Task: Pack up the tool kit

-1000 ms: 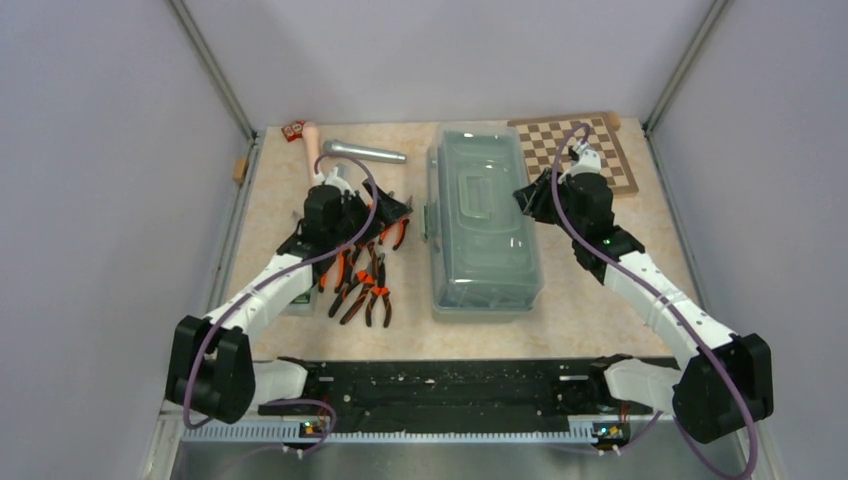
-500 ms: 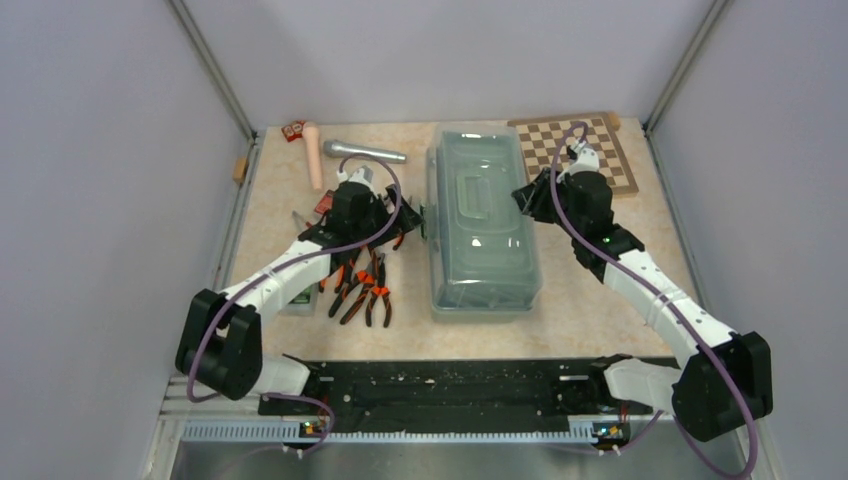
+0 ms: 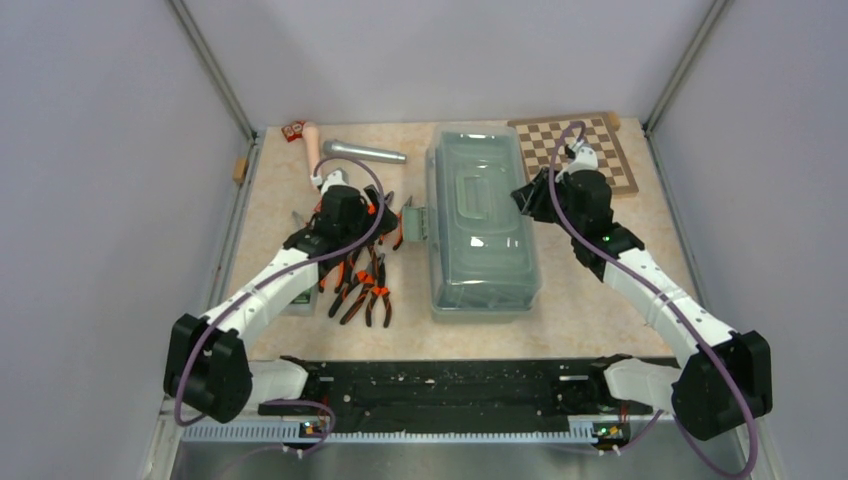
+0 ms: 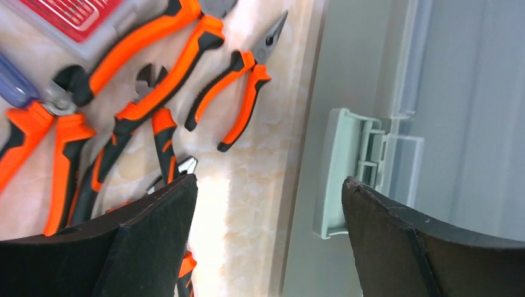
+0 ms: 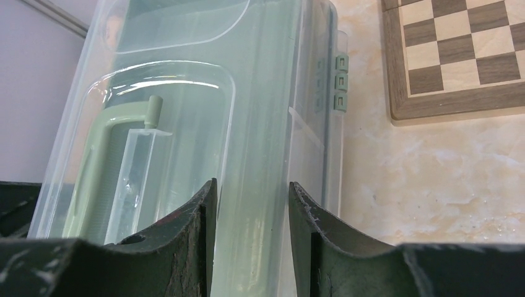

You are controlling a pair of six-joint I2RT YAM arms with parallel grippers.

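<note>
The sage-green toolbox [image 3: 482, 220] lies mid-table with its translucent lid down. Its left-side latch [image 3: 414, 222] is swung outward; the left wrist view shows the latch [image 4: 337, 173] hanging off the box wall [image 4: 458, 93]. My left gripper [image 3: 385, 215] is open just left of that latch, and between its fingers [image 4: 266, 185] there is bare table. Orange-and-black pliers [image 3: 365, 285] lie in a heap beside it, with several pliers [image 4: 241, 93] in the left wrist view. My right gripper [image 3: 527, 197] is shut on the lid's right edge [image 5: 251, 192].
A wooden chessboard [image 3: 580, 150] lies at the back right, close to the box. A silver microphone [image 3: 362, 152] and a beige cylinder [image 3: 312, 150] are at the back left. A red case [image 4: 74, 12] and a blue screwdriver handle [image 4: 15, 86] lie among the pliers.
My left gripper reached the box's left side, then drew back left. The left latch now sticks out, flipped open. The right arm has not moved.
</note>
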